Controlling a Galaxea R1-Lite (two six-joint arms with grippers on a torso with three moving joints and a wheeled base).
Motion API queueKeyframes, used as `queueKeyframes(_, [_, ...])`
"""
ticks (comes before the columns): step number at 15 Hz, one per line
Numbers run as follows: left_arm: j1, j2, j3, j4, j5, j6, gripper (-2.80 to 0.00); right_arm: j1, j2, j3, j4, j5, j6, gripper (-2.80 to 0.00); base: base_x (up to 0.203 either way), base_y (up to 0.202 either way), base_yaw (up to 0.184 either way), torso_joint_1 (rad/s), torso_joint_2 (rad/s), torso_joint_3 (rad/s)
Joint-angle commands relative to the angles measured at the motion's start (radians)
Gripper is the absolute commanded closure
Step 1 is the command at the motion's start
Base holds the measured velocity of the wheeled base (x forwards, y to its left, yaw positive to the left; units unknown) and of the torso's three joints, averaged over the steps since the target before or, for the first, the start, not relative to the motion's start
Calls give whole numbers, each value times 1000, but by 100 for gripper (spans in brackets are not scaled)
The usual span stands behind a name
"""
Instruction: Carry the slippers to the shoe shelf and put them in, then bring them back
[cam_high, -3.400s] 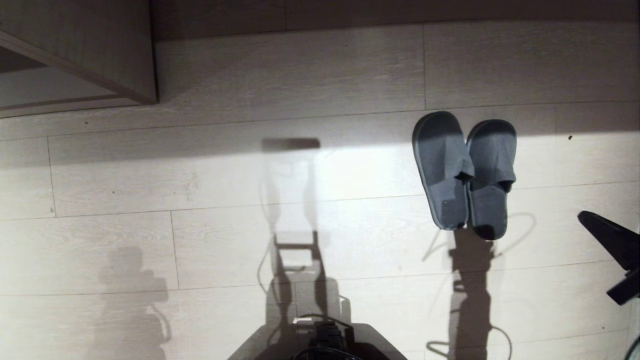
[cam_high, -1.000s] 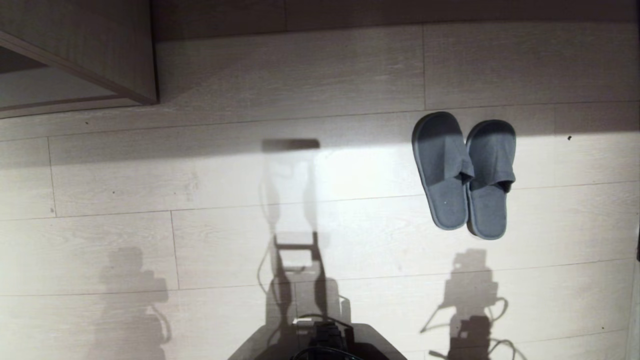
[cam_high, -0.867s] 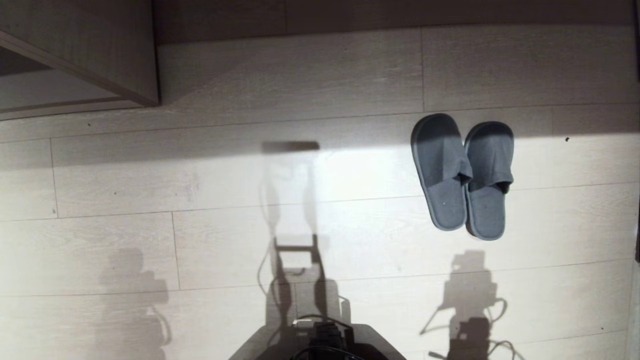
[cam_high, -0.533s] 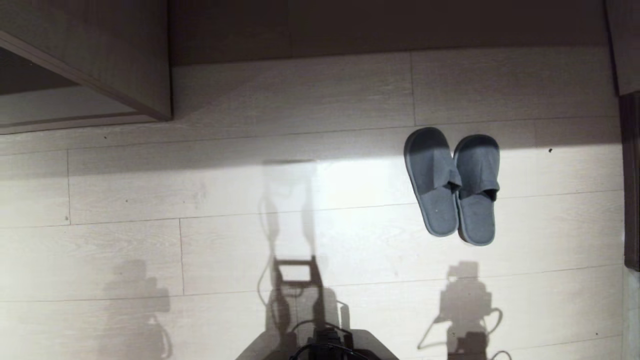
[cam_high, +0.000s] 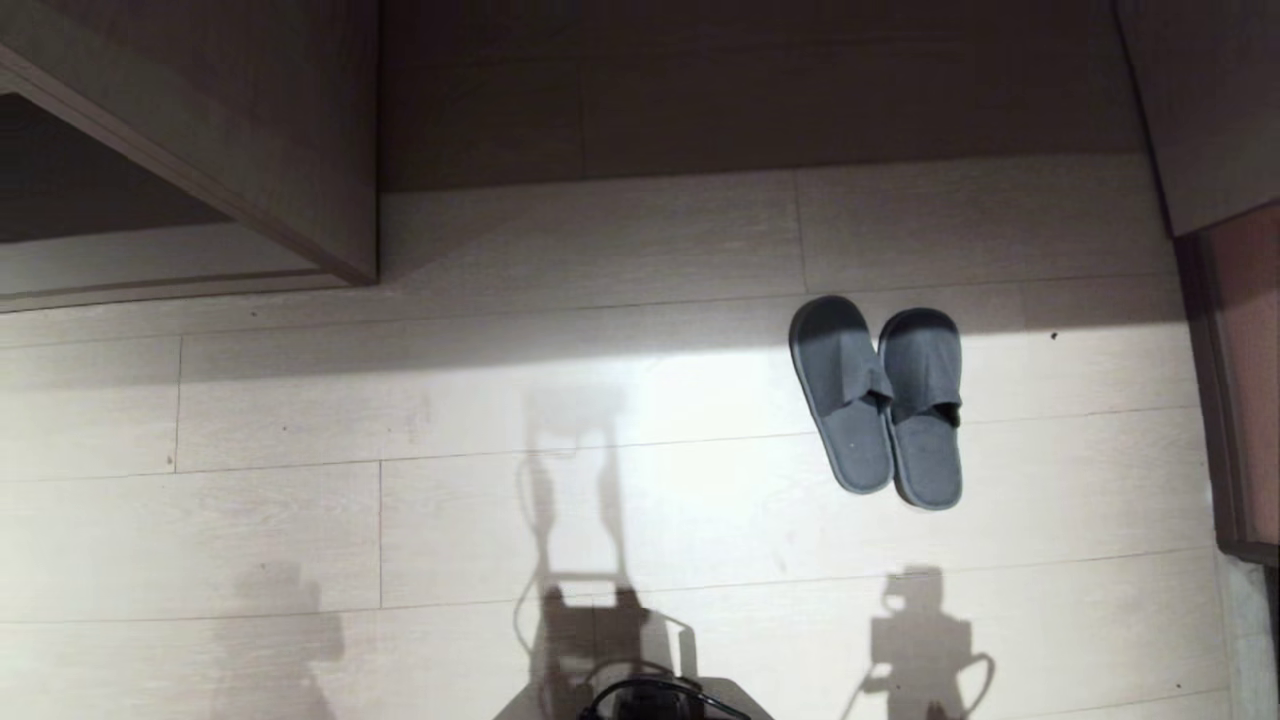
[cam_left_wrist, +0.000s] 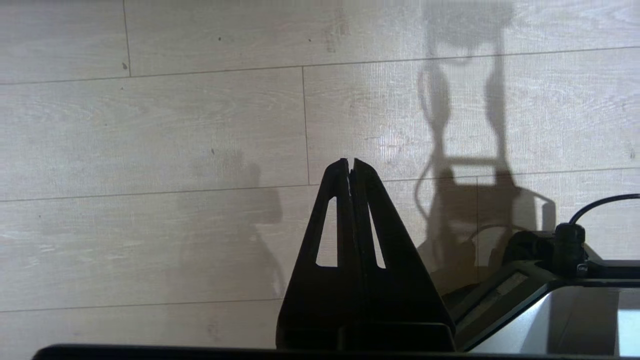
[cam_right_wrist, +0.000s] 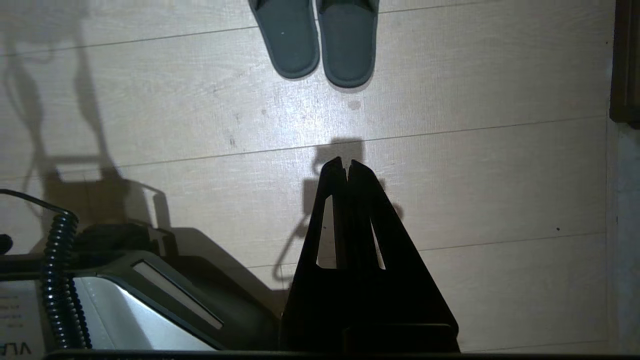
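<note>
Head view: flat fabric slippers (cam_high: 880, 402)

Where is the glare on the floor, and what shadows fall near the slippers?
Head view: a bright band of glare crosses the floor left of the slippers, whose toes lie in the darker strip near the wall; a robot-arm shadow falls below them. Right wrist view: the right gripper casts its shadow just under the slippers' heels. Left wrist view: the left gripper hangs over evenly lit, shadow-streaked boards.
</note>
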Motion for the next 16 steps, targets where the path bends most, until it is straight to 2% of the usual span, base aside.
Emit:
queueKeyframes(1, [0, -1, 0, -1, 1, 0, 0, 0, 1, 2, 1, 0, 2, 0, 0, 0, 0, 7, 2, 203])
queueKeyframes(16, [0, -1, 0, -1, 1, 0, 0, -1, 2, 2, 1, 0, 0, 0, 0, 0, 0, 1, 3, 204])
